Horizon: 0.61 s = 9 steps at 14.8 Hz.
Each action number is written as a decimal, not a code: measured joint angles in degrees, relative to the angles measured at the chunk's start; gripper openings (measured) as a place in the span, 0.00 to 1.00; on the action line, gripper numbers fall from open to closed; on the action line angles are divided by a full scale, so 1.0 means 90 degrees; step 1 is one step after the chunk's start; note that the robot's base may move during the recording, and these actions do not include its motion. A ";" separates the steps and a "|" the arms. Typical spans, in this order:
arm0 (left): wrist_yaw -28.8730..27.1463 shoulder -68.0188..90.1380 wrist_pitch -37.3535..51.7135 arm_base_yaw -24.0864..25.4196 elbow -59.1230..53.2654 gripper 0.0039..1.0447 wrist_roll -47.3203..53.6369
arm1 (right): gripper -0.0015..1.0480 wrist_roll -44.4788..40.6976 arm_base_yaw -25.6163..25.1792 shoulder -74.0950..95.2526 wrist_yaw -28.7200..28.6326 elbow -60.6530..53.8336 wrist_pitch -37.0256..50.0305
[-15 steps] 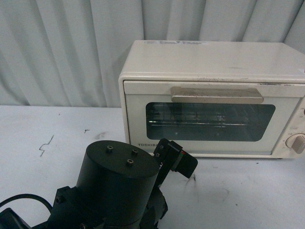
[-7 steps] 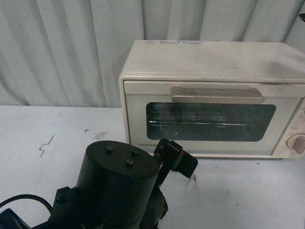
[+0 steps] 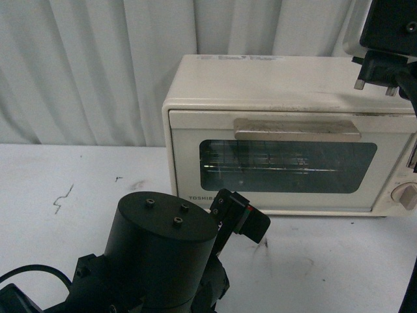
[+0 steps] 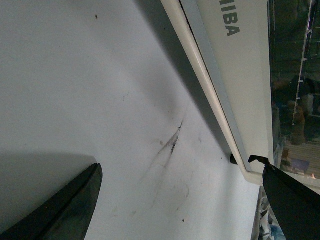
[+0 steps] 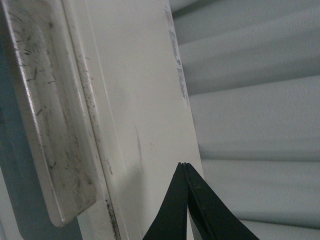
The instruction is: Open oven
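Oven on tabletop, rear right, door shut. Right tool pressed together above oven top. Left tool spread, low near door base. Risk: closed tips skid off handle, shoving oven.

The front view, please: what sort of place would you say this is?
Probably a staged test bench, not a kitchen: an oven sits on a scuffed white table before a plain pleated curtain.
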 joint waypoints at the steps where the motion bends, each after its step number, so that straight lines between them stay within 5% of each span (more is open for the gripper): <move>1: -0.0010 -0.0007 -0.0015 -0.0002 0.0000 0.94 0.0000 | 0.02 -0.0129 0.0051 0.0049 -0.0056 0.0000 -0.0068; 9: -0.0024 -0.0032 -0.0061 0.0005 0.0000 0.94 0.0005 | 0.02 -0.0296 0.0245 0.0158 -0.0134 -0.0051 -0.0435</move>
